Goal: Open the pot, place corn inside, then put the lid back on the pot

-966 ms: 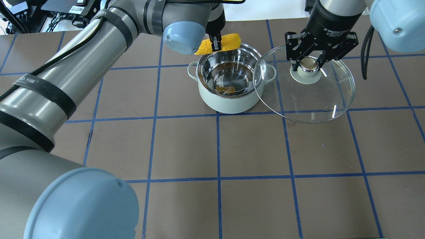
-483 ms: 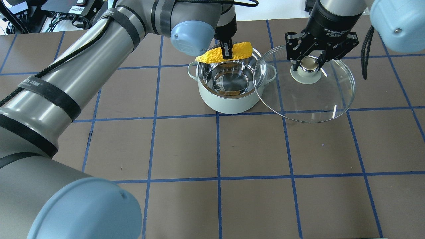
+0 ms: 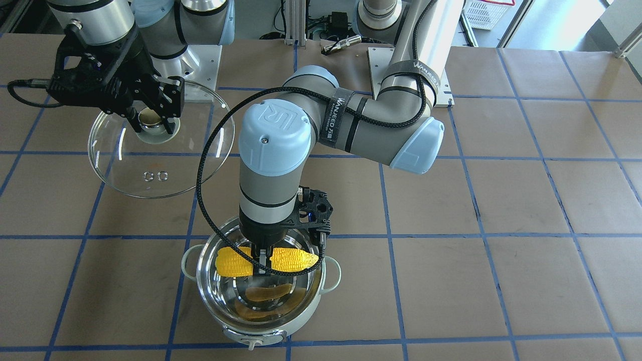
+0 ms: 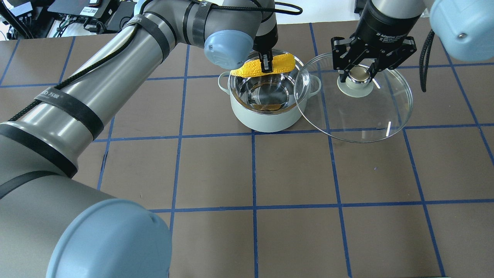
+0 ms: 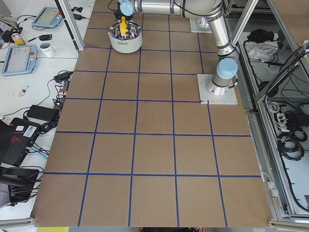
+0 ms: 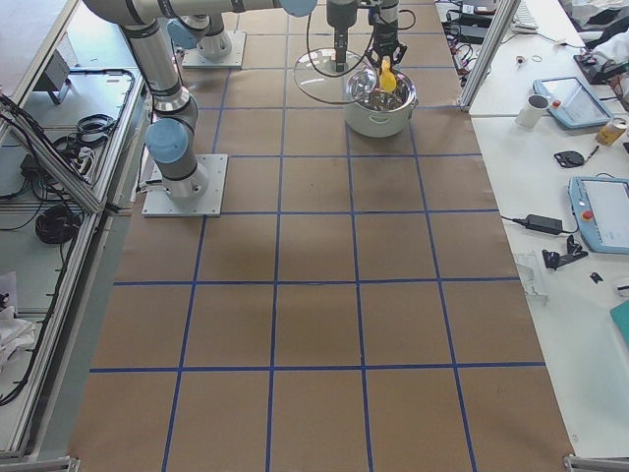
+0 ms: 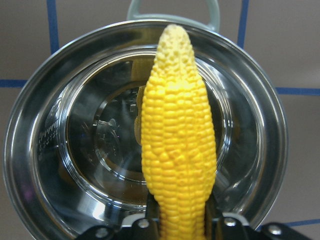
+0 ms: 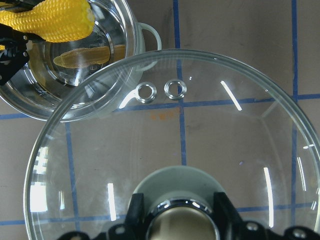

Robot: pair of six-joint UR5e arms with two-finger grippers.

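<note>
Currently: lid (image 4: 366,116) is off, the right gripper (image 4: 357,75) clamped on its knob, holding it just beside the pot (image 4: 266,116). Left gripper (image 4: 266,66) is closed across the corn (image 4: 247,70) mid-length, cob level over the pot's open mouth, not yet released. Remaining, by my reading: lower and release the corn, replace the lid.

A brown table (image 4: 293,170) crossed by blue tape lines (image 4: 254,170) lies under bright, even light. Along one side runs a white bench (image 6: 550,187) with teach pendants (image 6: 601,211) and a mug (image 6: 536,110). An aluminium frame post (image 6: 487,54) stands at its edge, and coiled cables (image 6: 54,224) lie opposite.
</note>
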